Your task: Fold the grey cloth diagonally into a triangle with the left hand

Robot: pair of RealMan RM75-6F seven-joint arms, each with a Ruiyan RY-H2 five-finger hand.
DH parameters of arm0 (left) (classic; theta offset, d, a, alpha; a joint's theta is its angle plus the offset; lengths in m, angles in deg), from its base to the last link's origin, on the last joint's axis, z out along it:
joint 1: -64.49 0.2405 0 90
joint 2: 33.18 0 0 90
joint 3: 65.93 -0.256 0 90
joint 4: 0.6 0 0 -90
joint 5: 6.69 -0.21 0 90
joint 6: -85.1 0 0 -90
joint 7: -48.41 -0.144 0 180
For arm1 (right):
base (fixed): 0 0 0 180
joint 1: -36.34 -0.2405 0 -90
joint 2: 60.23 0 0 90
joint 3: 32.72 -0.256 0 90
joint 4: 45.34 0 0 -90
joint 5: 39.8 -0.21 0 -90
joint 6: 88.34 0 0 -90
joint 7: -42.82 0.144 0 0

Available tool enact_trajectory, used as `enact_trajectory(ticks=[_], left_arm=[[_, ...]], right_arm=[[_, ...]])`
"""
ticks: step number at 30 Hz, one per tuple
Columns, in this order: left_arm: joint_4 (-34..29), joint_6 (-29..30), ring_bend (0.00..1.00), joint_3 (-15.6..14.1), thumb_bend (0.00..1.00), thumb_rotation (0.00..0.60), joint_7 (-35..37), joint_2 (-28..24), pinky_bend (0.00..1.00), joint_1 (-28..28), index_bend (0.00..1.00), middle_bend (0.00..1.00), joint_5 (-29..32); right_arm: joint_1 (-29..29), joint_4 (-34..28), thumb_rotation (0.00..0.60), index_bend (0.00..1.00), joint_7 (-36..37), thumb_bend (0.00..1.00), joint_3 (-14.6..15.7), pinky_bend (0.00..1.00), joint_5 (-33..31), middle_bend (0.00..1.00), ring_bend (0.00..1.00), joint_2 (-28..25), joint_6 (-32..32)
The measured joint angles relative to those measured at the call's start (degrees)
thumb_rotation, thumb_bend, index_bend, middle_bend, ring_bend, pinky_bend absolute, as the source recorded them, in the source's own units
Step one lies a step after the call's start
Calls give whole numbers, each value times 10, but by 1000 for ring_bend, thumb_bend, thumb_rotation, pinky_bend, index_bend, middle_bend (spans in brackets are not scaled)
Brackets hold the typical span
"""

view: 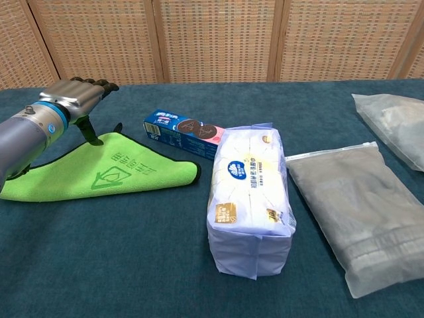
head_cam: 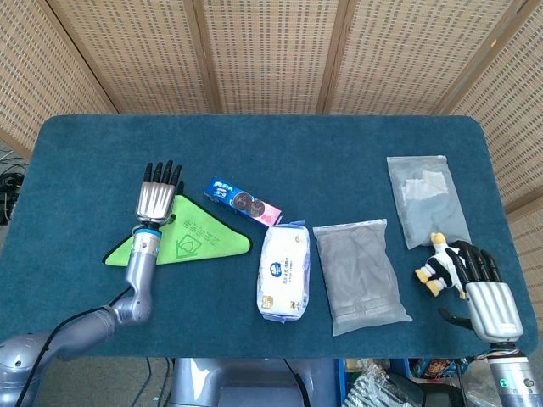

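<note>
1. Only the head view takes in the right hand (head_cam: 485, 287), held above the near right edge of the worktop (head_cam: 93, 161) with its fingers spread and nothing in them, fingertips against a small penguin toy (head_cam: 436, 263). The chest view misses both.
2. The chest view shows the cloth (view: 106, 171), green here rather than grey, lying folded into a flat triangle on the left of the worktop, its printed face up. The left hand's thumb reaches down to the cloth's far corner; I cannot tell whether it touches.
3. The left hand (head_cam: 157, 193) is down at that far corner, palm down, fingers stretched out side by side, holding nothing. Its forearm runs back across the cloth towards the near edge.
4. Just right of the cloth is a blue biscuit box (view: 182, 132), then a pack of wipes (view: 248, 195), standing close together.
5. Further right lies a grey bagged garment (head_cam: 358, 273), and beyond it a clear zip bag (head_cam: 427, 199), well apart from the cloth.
</note>
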Motion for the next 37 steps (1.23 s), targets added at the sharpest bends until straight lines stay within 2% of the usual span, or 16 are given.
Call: enact_trajectory(ticks=[7, 10, 16, 19, 23, 26, 29, 33, 37], left_arm=[[-58, 21, 0, -2, 181, 600, 17, -25, 0, 14, 0, 0, -12], [-113, 42, 0, -7, 184, 600, 31, -49, 0, 31, 0, 0, -27], [-267, 107, 0, -32, 185, 600, 58, -118, 0, 86, 0, 0, -65], [-354, 150, 0, -59, 185, 600, 67, -164, 0, 127, 0, 0, -93], [-448, 226, 0, -124, 185, 600, 82, -235, 0, 200, 0, 0, -157], [-472, 271, 0, -173, 185, 600, 97, -261, 0, 252, 0, 0, -201], [-483, 304, 0, -208, 185, 600, 105, -278, 0, 289, 0, 0, -232], [-483, 337, 0, -236, 185, 600, 119, -286, 0, 325, 0, 0, -269], [-481, 355, 0, -245, 185, 600, 129, -293, 0, 344, 0, 0, -294]], right_arm=[[-1, 2, 600, 0, 0, 0, 0, 0, 0, 0, 0, 0, 3], [-2, 3, 600, 0, -1, 0, 0, 0, -2, 0, 0, -1, 5], [-2, 7, 600, 0, -4, 0, -2, 0, -3, 0, 0, 0, 2], [-2, 8, 600, 0, -14, 0, -3, 0, -3, 0, 0, 1, 0], [-1, 8, 600, 0, -34, 0, -3, 0, -3, 0, 0, 6, -2], [-1, 8, 600, 0, -39, 0, -5, 0, -4, 0, 0, 9, -5], [-1, 7, 600, 0, -40, 0, -6, 0, -4, 0, 0, 10, -9], [2, 8, 600, 0, -39, 0, -8, 0, -1, 0, 0, 10, -18], [4, 10, 600, 0, -34, 0, -10, 0, -3, 0, 0, 9, -21]])
